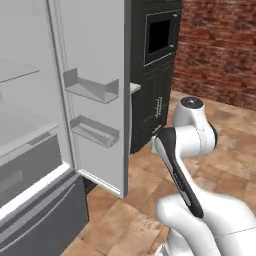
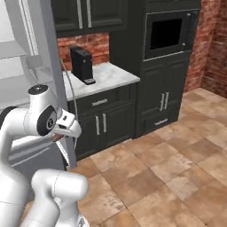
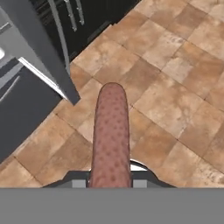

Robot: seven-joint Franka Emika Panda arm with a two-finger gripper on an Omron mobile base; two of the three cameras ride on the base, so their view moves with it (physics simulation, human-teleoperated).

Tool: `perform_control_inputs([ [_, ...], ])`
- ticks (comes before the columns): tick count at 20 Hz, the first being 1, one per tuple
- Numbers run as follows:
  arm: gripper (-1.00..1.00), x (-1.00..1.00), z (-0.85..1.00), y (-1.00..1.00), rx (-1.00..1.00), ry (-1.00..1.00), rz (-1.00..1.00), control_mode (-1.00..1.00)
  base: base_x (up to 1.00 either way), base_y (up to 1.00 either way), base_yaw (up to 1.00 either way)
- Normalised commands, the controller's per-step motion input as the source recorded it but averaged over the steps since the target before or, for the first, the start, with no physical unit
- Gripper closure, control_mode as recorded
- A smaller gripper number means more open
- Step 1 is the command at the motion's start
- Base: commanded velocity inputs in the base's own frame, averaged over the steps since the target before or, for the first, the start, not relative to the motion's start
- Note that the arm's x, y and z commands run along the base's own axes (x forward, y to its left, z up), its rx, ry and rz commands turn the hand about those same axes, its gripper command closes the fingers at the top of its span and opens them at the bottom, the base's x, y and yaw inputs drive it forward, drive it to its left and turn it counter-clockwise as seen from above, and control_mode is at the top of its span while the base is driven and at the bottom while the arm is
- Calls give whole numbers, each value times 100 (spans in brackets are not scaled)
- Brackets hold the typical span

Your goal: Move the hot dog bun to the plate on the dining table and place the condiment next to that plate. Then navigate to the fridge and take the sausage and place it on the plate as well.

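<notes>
The claw is clamped tight on a rounded, speckled reddish-brown sausage, above mottled terracotta floor tiles beside the smooth steel fridge.

A terracotta tile floor carries the black cabinets and the open fridge (its door shelves hold nothing visible). On the marble desk by the brick wall stands a black coffee machine.
</notes>
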Motion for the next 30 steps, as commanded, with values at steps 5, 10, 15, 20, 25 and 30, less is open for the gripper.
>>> perform_control_inputs([
  [5, 100, 0, 0, 0, 0, 0, 0, 100, 4, -84, -76],
  [10, 100, 0, 0, 0, 0, 0, 0, 100, 48, -67, -70],
  [15, 100, 0, 0, 0, 0, 0, 0, 100, 99, -10, -43],
  [20, 100, 0, 0, 0, 0, 0, 0, 100, 100, 15, -37],
  [25, 100, 0, 0, 0, 0, 0, 0, 100, 100, 38, -40],
  [30, 100, 0, 0, 0, 0, 0, 0, 100, 100, 49, -42],
])
